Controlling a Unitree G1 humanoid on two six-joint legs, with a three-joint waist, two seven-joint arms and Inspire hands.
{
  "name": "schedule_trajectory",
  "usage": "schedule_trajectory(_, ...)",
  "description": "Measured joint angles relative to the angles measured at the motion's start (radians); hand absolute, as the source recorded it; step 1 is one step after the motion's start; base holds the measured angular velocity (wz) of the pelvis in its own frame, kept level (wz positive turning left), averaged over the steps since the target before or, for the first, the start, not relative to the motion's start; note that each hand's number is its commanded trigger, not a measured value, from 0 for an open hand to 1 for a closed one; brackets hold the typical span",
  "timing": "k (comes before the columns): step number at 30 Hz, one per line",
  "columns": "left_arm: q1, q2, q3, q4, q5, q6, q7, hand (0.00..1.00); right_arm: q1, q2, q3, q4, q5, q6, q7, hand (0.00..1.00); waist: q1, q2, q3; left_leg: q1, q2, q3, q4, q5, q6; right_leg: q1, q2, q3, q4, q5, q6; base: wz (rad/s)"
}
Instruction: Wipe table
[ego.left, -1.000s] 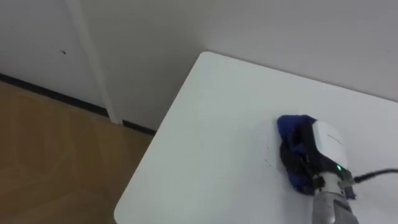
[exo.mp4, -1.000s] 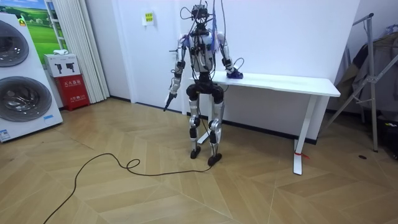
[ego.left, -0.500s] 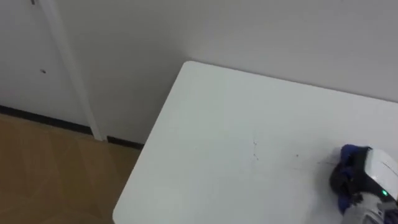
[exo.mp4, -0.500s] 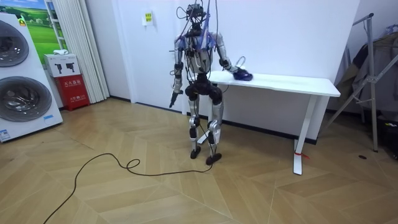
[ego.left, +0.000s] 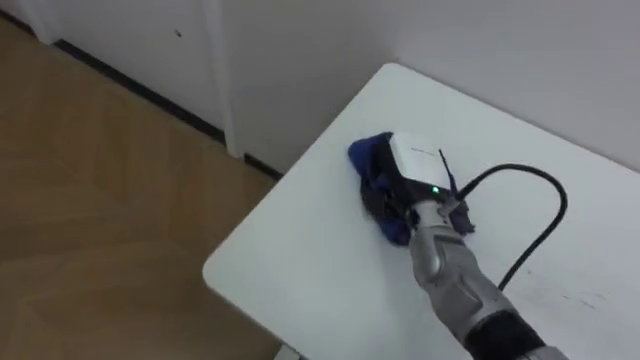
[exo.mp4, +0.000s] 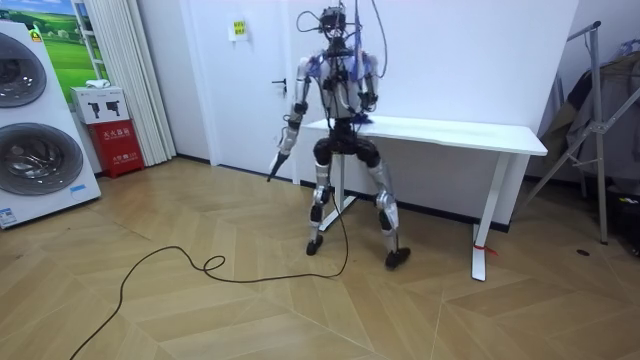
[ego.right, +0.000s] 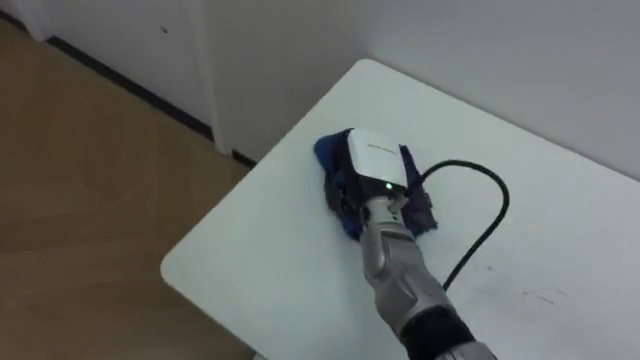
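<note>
A dark blue cloth (ego.left: 368, 165) lies bunched on the white table (ego.left: 320, 280), close to the table's left end and near its far corner. My right hand (ego.left: 418, 165) sits on top of the cloth with its dark fingers curled into the fabric, and blue folds stick out on both sides of the hand. In the right eye view the same cloth (ego.right: 330, 160) shows under the hand (ego.right: 375, 160). In the room view I stand at the table's (exo.mp4: 450, 130) left end, legs wide apart. My left hand (exo.mp4: 279, 157) hangs at my side with straight fingers.
The wall runs close behind the table. Wooden floor (ego.left: 100, 200) lies beyond the table's left edge. A black cable (ego.left: 530, 220) loops over the tabletop beside my wrist. Two washing machines (exo.mp4: 35, 130) and a red box (exo.mp4: 118, 145) stand at the room view's left, a metal rack (exo.mp4: 600, 120) at its right.
My right hand has swept the cloth from further right on the table back to its left end near the far corner. I have stepped into a wider stance, and the eye view has shifted.
</note>
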Motion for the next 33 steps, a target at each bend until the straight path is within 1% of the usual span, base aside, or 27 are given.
schedule_trajectory(1, 0.007, 0.015, 0.022, -0.026, 0.009, 0.000, 0.000, 0.00, 0.045, -0.019, -0.030, -0.004, -0.001, -0.027, -0.025, 1.00, -0.017, -0.012, -0.0106, 0.029, 0.034, 0.006, -0.029, 0.010, -0.038, 0.014, 0.034, 0.000, -0.048, 0.033, 0.016, -0.04)
schedule_trajectory(2, 0.020, 0.021, 0.040, -0.044, 0.008, -0.001, 0.001, 0.00, 0.065, -0.026, -0.046, -0.008, -0.003, -0.037, -0.030, 1.00, -0.028, -0.016, -0.0156, 0.042, 0.056, 0.012, -0.044, 0.016, -0.059, 0.014, 0.061, 0.004, -0.051, 0.045, 0.017, -0.37)
schedule_trajectory(3, 0.038, 0.025, 0.069, -0.064, 0.007, -0.008, 0.004, 0.00, 0.106, -0.055, -0.063, -0.016, 0.000, -0.040, -0.049, 1.00, -0.045, -0.010, -0.0314, 0.065, 0.102, 0.025, -0.063, 0.024, -0.105, 0.018, 0.109, -0.025, -0.025, 0.020, 0.065, -0.33)
schedule_trajectory(4, 0.050, 0.003, 0.086, -0.070, -0.003, -0.021, 0.009, 0.00, 0.146, -0.097, -0.089, -0.025, -0.001, -0.040, -0.061, 1.00, -0.074, 0.020, -0.0495, 0.073, 0.165, 0.035, -0.070, 0.051, -0.124, 0.014, 0.162, -0.035, 0.020, -0.028, 0.084, -0.20)
schedule_trajectory(5, 0.055, -0.008, 0.082, -0.073, -0.009, -0.026, 0.008, 0.00, 0.171, -0.118, -0.104, -0.031, 0.001, -0.036, -0.066, 1.00, -0.089, 0.024, -0.0528, 0.084, 0.183, 0.056, -0.081, 0.085, -0.117, 0.011, 0.173, -0.043, 0.049, -0.051, 0.069, 0.08)
schedule_trajectory(6, 0.066, -0.026, 0.065, -0.082, -0.031, -0.038, 0.007, 0.00, 0.216, -0.154, -0.127, -0.055, 0.004, -0.020, -0.066, 1.00, -0.114, 0.013, -0.0537, 0.102, 0.196, 0.117, -0.106, 0.158, -0.065, 0.005, 0.180, -0.046, 0.081, -0.100, 0.051, 0.11)
schedule_trajectory(7, 0.076, -0.045, 0.042, -0.086, -0.038, -0.043, 0.005, 0.00, 0.249, -0.177, -0.151, -0.068, 0.004, -0.001, -0.065, 1.00, -0.130, 0.003, -0.0489, 0.112, 0.203, 0.143, -0.114, 0.211, -0.039, 0.004, 0.193, -0.044, 0.089, -0.130, 0.029, 0.00)
schedule_trajectory(8, 0.083, -0.058, 0.039, -0.087, -0.039, -0.044, 0.004, 0.00, 0.257, -0.186, -0.161, -0.073, 0.004, 0.008, -0.059, 1.00, -0.135, 0.004, -0.0474, 0.113, 0.196, 0.147, -0.111, 0.214, -0.041, 0.004, 0.204, -0.040, 0.088, -0.138, 0.017, -0.21)
schedule_trajectory(9, 0.097, -0.077, 0.035, -0.088, -0.039, -0.044, 0.001, 0.00, 0.265, -0.197, -0.176, -0.081, 0.006, 0.030, -0.052, 1.00, -0.139, 0.009, -0.0448, 0.108, 0.189, 0.179, -0.091, 0.214, -0.041, 0.002, 0.229, -0.035, 0.089, -0.155, -0.007, -0.26)
schedule_trajectory(11, 0.102, -0.085, 0.035, -0.087, -0.033, -0.043, -0.004, 0.00, 0.247, -0.185, -0.179, -0.089, 0.010, 0.066, -0.025, 1.00, -0.137, 0.009, -0.0409, 0.074, 0.182, 0.181, -0.025, 0.198, -0.036, 0.002, 0.261, -0.030, 0.086, -0.174, -0.035, -0.25)
schedule_trajectory(12, 0.107, -0.093, 0.028, -0.087, -0.033, -0.041, -0.011, 0.00, 0.214, -0.169, -0.166, -0.098, 0.010, 0.079, 0.002, 1.00, -0.125, 0.017, -0.0330, 0.053, 0.152, 0.179, 0.038, 0.144, -0.025, 0.004, 0.279, -0.011, 0.083, -0.175, -0.056, -0.40)
schedule_trajectory(13, 0.113, -0.098, 0.009, -0.087, -0.034, -0.033, -0.021, 0.00, 0.184, -0.148, -0.161, -0.124, 0.009, 0.102, 0.036, 1.00, -0.112, 0.027, -0.0240, 0.017, 0.098, 0.159, 0.085, 0.085, -0.012, 0.000, 0.293, -0.003, 0.083, -0.172, -0.074, -0.42)
schedule_trajectory(14, 0.112, -0.100, -0.004, -0.087, -0.034, -0.029, -0.023, 0.00, 0.163, -0.136, -0.156, -0.125, 0.011, 0.109, 0.048, 1.00, -0.105, 0.030, -0.0166, -0.002, 0.063, 0.148, 0.093, 0.064, 0.001, -0.005, 0.296, -0.001, 0.085, -0.172, -0.080, -0.39)
schedule_trajectory(15, 0.108, -0.110, -0.018, -0.089, -0.035, -0.022, -0.027, 0.00, 0.124, -0.122, -0.135, -0.130, 0.007, 0.133, 0.060, 1.00, -0.084, 0.041, -0.0100, -0.038, -0.010, 0.134, 0.079, 0.047, 0.027, -0.027, 0.301, 0.013, 0.085, -0.173, -0.084, -0.50)
schedule_trajectory(16, 0.102, -0.116, -0.019, -0.092, -0.039, -0.015, -0.034, 0.00, 0.081, -0.122, -0.116, -0.129, 0.005, 0.143, 0.075, 1.00, -0.057, 0.049, -0.0061, -0.064, -0.063, 0.145, 0.043, 0.051, 0.071, -0.055, 0.313, 0.034, 0.084, -0.174, -0.084, -0.74)
schedule_trajectory(17, 0.101, -0.114, -0.015, -0.096, -0.046, -0.013, -0.033, 0.00, 0.061, -0.117, -0.105, -0.129, 0.004, 0.146, 0.084, 1.00, -0.035, 0.054, -0.0088, -0.064, -0.072, 0.141, 0.029, 0.059, 0.065, -0.071, 0.322, 0.054, 0.081, -0.168, -0.089, -0.87)
schedule_trajectory(18, 0.101, -0.107, -0.014, -0.106, -0.065, -0.006, -0.030, 0.00, 0.023, -0.097, -0.075, -0.129, 0.003, 0.148, 0.094, 1.00, -0.020, 0.045, -0.0075, -0.063, -0.071, 0.149, -0.013, 0.071, 0.054, -0.094, 0.335, 0.063, 0.060, -0.152, -0.093, -0.55)
schedule_trajectory(20, 0.099, -0.108, -0.018, -0.107, -0.095, 0.003, -0.030, 0.00, 0.005, -0.084, -0.047, -0.138, 0.016, 0.137, 0.094, 1.00, -0.030, 0.034, -0.0105, -0.047, -0.080, 0.148, -0.085, 0.102, 0.049, -0.088, 0.354, 0.069, 0.005, -0.125, -0.097, -0.05)
schedule_trajectory(21, 0.106, -0.109, -0.030, -0.108, -0.113, 0.006, -0.030, 0.00, 0.012, -0.091, -0.048, -0.132, 0.034, 0.122, 0.085, 1.00, -0.035, 0.042, -0.0074, -0.023, -0.089, 0.146, -0.127, 0.119, 0.052, -0.065, 0.355, 0.066, -0.021, -0.113, -0.101, 0.20)
schedule_trajectory(22, 0.118, -0.108, -0.029, -0.111, -0.113, 0.008, -0.025, 0.00, 0.038, -0.099, -0.048, -0.132, 0.037, 0.099, 0.068, 1.00, -0.058, 0.038, -0.0127, -0.003, -0.093, 0.136, -0.149, 0.126, 0.053, -0.034, 0.357, 0.055, -0.042, -0.109, -0.099, 0.28)
schedule_trajectory(23, 0.127, -0.108, -0.029, -0.112, -0.113, 0.009, -0.016, 0.00, 0.064, -0.101, -0.049, -0.127, 0.037, 0.080, 0.058, 1.00, -0.075, 0.043, -0.0121, 0.006, -0.096, 0.128, -0.154, 0.127, 0.053, -0.019, 0.357, 0.048, -0.050, -0.109, -0.098, 0.38)
schedule_trajectory(24, 0.132, -0.110, -0.026, -0.111, -0.113, 0.014, -0.008, 0.00, 0.097, -0.105, -0.052, -0.118, 0.036, 0.037, 0.017, 1.00, -0.105, 0.037, -0.0131, 0.019, -0.102, 0.113, -0.161, 0.129, 0.053, 0.002, 0.355, 0.030, -0.063, -0.110, -0.093, 0.42)
schedule_trajectory(25, 0.134, -0.111, -0.018, -0.111, -0.111, 0.015, -0.008, 0.00, 0.124, -0.106, -0.073, -0.110, 0.031, 0.001, -0.033, 1.00, -0.124, 0.036, -0.0111, 0.020, -0.106, 0.110, -0.170, 0.136, 0.055, 0.010, 0.352, 0.020, -0.073, -0.107, -0.090, 0.36)
schedule_trajectory(26, 0.128, -0.112, -0.011, -0.111, -0.111, 0.014, -0.008, 0.00, 0.138, -0.107, -0.089, -0.106, 0.030, -0.011, -0.051, 1.00, -0.131, 0.036, -0.0100, 0.022, -0.107, 0.109, -0.174, 0.141, 0.057, 0.015, 0.352, 0.016, -0.082, -0.102, -0.089, 0.21)
schedule_trajectory(29, 0.133, -0.108, 0.077, -0.138, -0.079, 0.004, -0.001, 0.00, 0.284, -0.117, -0.205, -0.104, 0.033, -0.049, -0.153, 1.00, -0.168, 0.025, -0.0170, 0.056, -0.127, 0.089, -0.212, 0.154, 0.064, 0.056, 0.339, -0.009, -0.113, -0.107, -0.061, 0.29)
schedule_trajectory(31, 0.147, -0.098, 0.117, -0.142, -0.040, -0.001, 0.015, 0.00, 0.410, -0.153, -0.301, -0.076, 0.047, -0.060, -0.230, 1.00, -0.177, 0.009, -0.0311, 0.081, -0.145, 0.081, -0.215, 0.148, 0.074, 0.089, 0.322, -0.018, -0.114, -0.110, -0.046, 0.15)
schedule_trajectory(33, 0.164, -0.095, 0.125, -0.141, -0.036, -0.002, 0.020, 0.00, 0.452, -0.168, -0.374, -0.026, 0.088, -0.058, -0.251, 1.00, -0.190, -0.002, -0.0385, 0.092, -0.153, 0.080, -0.204, 0.141, 0.084, 0.106, 0.314, -0.016, -0.115, -0.110, -0.044, -0.02)
